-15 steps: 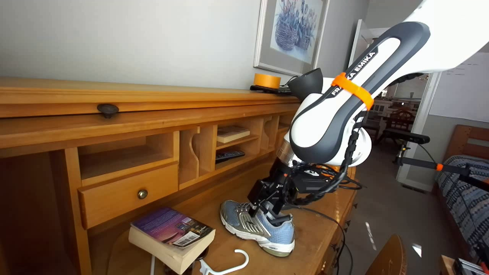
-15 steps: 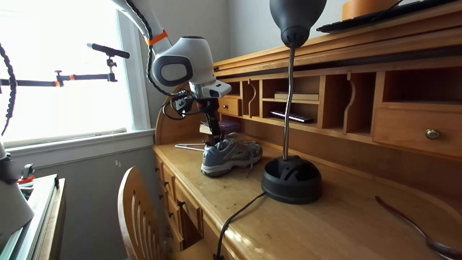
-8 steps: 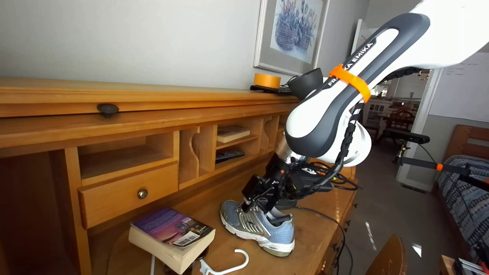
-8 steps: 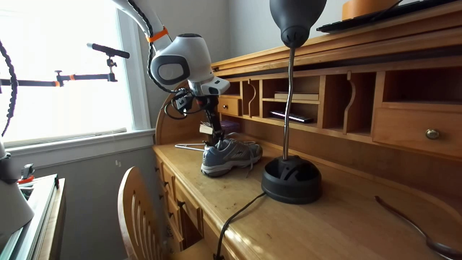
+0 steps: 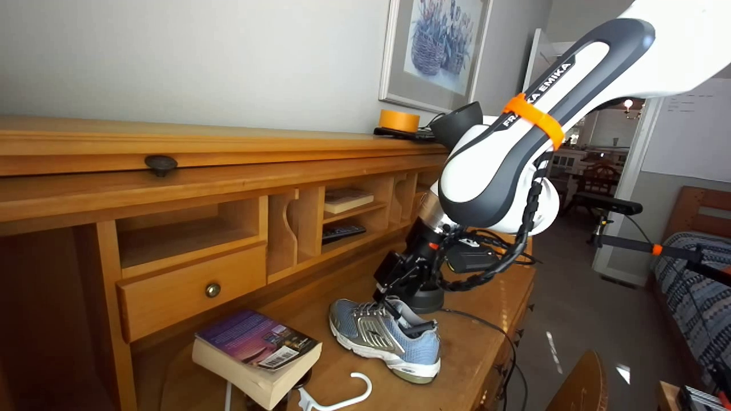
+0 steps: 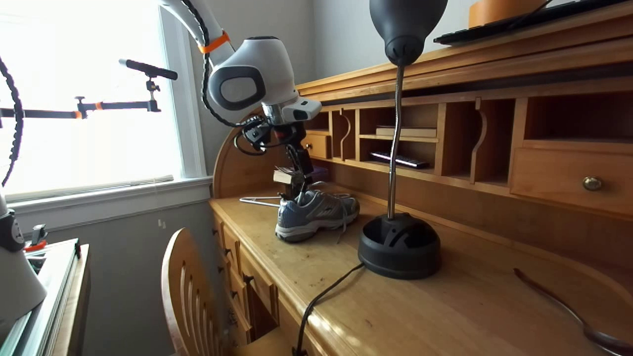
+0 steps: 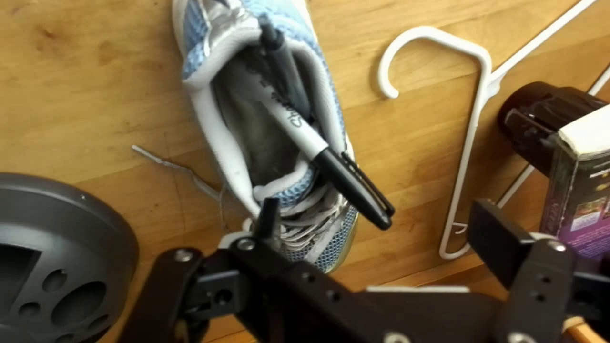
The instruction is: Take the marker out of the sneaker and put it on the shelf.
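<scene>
The grey and blue sneaker [image 5: 377, 337] stands on the desk; it also shows in an exterior view [image 6: 316, 217] and the wrist view [image 7: 310, 233]. A white marker with a black cap [image 7: 305, 138] leans in its opening, cap jutting out over the laces. A second dark marker [image 7: 286, 66] rests at the heel; its end shows in an exterior view [image 5: 421, 327]. My gripper [image 7: 381, 226] is open and empty, fingers wide apart, with the cap between them in the picture. It hovers just above the sneaker in both exterior views [image 5: 388, 299] [image 6: 300, 190]. The shelf [image 6: 398, 139] is in the desk's cubbyholes.
A purple book [image 5: 257, 345] lies on a dark object [image 7: 543, 119] beside a white hanger [image 7: 469, 147]. A black lamp [image 6: 400, 247] stands near the sneaker, with its cord. A spoon [image 6: 554, 299] lies on the desk. A remote [image 5: 342, 232] and book [image 5: 348, 200] occupy cubbyholes.
My gripper has risen slightly and turned over the sneaker; in an exterior view the arm swung left, then back right. The sneaker has not moved.
</scene>
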Controlling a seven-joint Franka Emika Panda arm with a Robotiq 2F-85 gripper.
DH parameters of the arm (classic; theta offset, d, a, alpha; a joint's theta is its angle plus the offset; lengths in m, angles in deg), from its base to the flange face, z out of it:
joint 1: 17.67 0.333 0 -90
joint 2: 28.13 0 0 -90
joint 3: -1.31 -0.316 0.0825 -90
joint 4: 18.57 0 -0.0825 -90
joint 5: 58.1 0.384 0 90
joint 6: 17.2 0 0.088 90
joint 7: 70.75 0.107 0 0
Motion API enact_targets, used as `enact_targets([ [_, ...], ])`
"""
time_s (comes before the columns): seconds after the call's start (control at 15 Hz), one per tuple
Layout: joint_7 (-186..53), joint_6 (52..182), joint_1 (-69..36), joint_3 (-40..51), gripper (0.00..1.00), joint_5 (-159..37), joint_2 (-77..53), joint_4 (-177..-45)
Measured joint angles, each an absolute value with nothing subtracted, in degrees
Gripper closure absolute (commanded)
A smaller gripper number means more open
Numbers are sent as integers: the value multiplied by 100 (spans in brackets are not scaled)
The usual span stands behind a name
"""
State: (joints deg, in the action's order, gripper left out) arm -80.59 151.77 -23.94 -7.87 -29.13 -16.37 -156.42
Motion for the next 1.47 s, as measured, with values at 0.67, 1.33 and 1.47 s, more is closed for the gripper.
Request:
enact_targets([
  [0.67, -8005, 15148, -2135, -553, 29, -4140, -1635, -15680],
  [1.33, -7878, 15233, -1951, -428, 0, -4876, -1473, -15679],
  [1.47, -7825, 15300, -1908, -362, 25, -5010, -1446, -15679],
])
